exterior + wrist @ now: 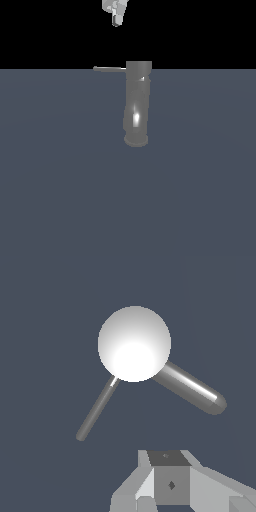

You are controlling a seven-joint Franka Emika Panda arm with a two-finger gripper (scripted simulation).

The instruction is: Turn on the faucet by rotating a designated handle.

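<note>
At the faucet's [137,102] top, the handle [109,68] juts toward the exterior view's left, untouched; the faucet stands upright on the grey floor [60,190]; turning appears not yet begun. The gripper [115,11] hangs well above, apart from both, its spread not discernible; open room surrounds the handle on every side.

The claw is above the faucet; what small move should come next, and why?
Probably lower the claw toward the thin handle. It hangs well above the faucet, touching nothing, and the handle juts out to the exterior view's left, nearly under it.
</note>
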